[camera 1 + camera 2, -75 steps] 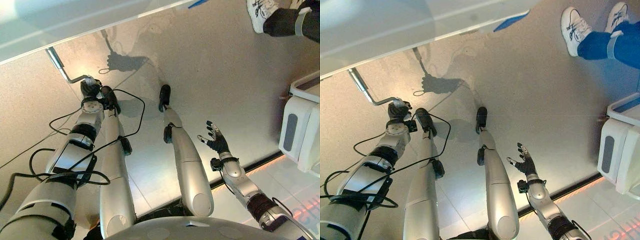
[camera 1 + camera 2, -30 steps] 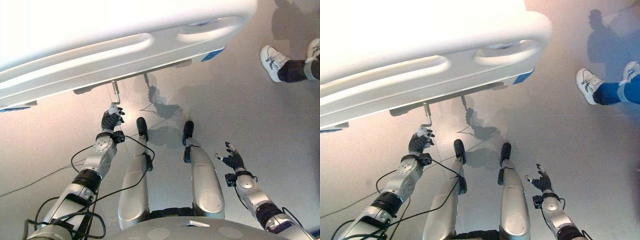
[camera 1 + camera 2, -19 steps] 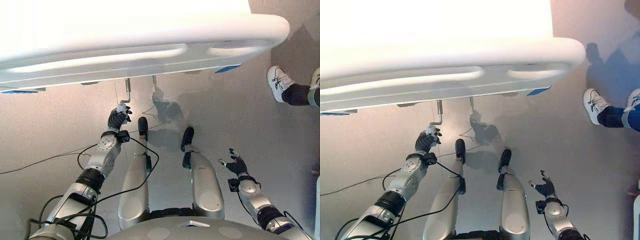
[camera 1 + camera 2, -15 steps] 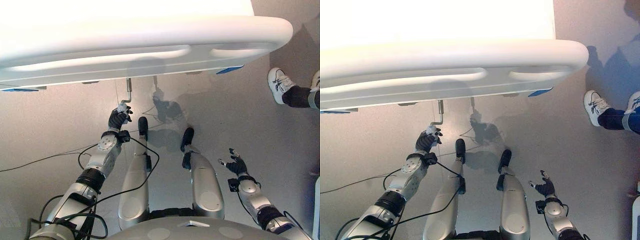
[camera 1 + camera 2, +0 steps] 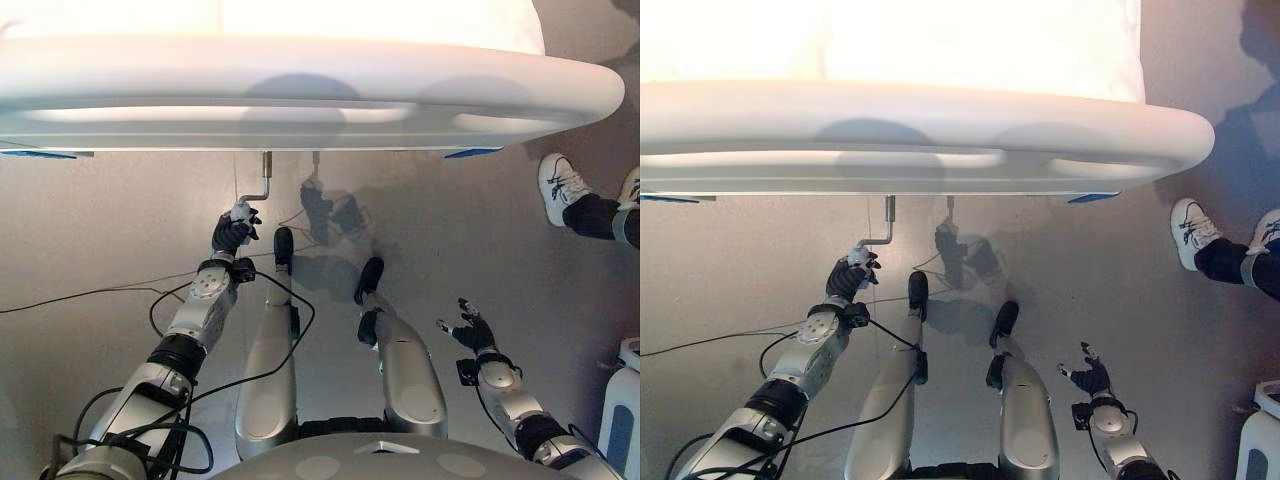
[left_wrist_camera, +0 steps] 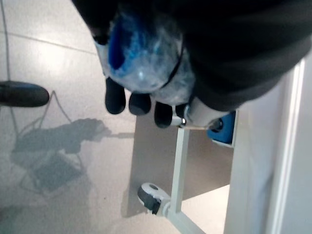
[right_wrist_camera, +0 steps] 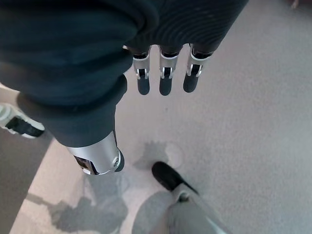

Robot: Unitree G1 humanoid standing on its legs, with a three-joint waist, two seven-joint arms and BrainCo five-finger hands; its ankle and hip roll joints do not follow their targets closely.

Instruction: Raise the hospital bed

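The white footboard of the hospital bed (image 5: 300,95) spans the top of the eye views. Below its lower edge a bent metal crank (image 5: 266,176) sticks out towards me. My left hand (image 5: 231,234) is shut on the crank's grip. In the left wrist view its dark-tipped fingers (image 6: 117,100) curl round that grip (image 6: 139,61), which is wrapped in blue and clear film. My right hand (image 5: 472,333) hangs low at the right, apart from the bed. It is open, with its fingers (image 7: 165,80) straight over bare floor.
A person's white shoes (image 5: 560,186) and dark trouser legs stand on the floor at the right. A white unit (image 5: 620,420) sits at the lower right corner. A caster wheel (image 6: 150,196) of the bed frame rests on the grey floor beneath the bed.
The camera has tilted up, so the footboard takes up more of the picture. My left hand has kept its hold on the crank grip. The right hand stays open at the right.
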